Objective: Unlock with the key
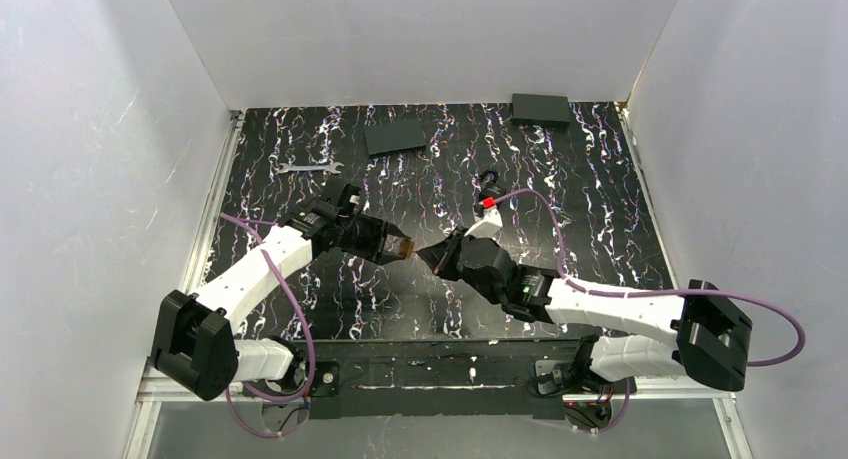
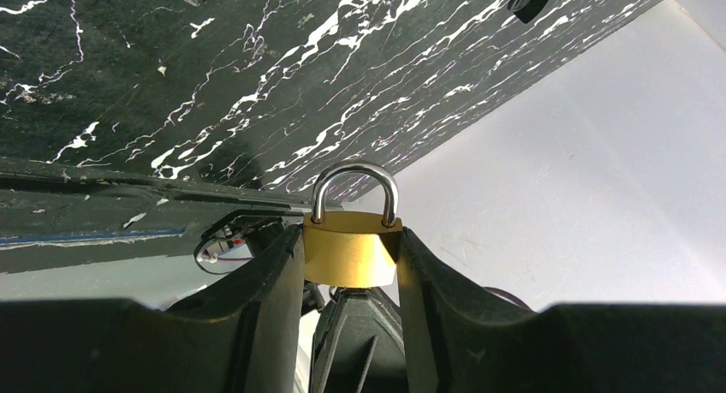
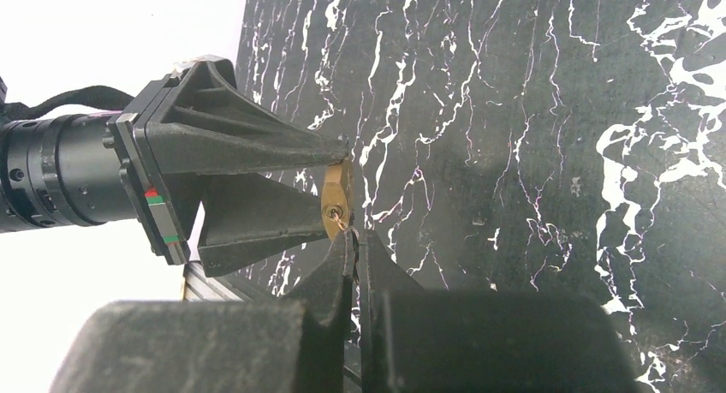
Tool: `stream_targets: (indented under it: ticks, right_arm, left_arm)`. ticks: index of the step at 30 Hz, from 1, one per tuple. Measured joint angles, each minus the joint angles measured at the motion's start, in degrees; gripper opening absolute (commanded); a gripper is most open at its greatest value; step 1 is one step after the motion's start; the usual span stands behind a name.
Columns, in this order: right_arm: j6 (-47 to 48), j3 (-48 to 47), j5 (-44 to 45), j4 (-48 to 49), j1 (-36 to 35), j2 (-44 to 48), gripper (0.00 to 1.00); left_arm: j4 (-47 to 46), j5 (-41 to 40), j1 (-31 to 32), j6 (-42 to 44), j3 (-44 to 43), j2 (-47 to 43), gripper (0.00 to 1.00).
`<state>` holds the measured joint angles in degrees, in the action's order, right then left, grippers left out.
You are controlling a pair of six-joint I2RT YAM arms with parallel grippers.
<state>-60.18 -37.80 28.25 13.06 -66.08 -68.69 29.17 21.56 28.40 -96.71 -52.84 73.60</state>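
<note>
Brass padlock [image 2: 351,249] was clamped in your left gripper [image 2: 349,239] above the table's [image 1: 600,199] middle, the key [image 3: 345,225] pinched in your closed right gripper [image 3: 355,239] at its keyhole [image 3: 336,211], so a skewed push could have bent the blade or twisted the lock.

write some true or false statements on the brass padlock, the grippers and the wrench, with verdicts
1. The left gripper clamps the brass padlock with the silver shackle. True.
2. The shackle stands open. False: both its legs sit in the body.
3. The right gripper is shut on the small key at the padlock's keyhole. True.
4. The flat silver wrench lies between the two grippers. False: it lies on the black marbled table, beyond the left gripper.
</note>
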Motion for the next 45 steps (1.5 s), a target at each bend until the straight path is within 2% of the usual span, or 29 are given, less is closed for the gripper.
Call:
stream_targets:
  ticks: [22, 45]
  right_arm:
    - [-6.14, -13.29, 4.33, -18.97, -1.99, -7.10, 0.01]
    - [-10.21, -16.09, 8.09, -21.16, -4.13, -10.51, 0.01]
  left_arm:
    - [3.69, -4.33, -0.17, -0.87, -0.28, 0.09, 0.00]
    - [4.28, -6.08, -0.17, -3.69, -0.20, -0.39, 0.00]
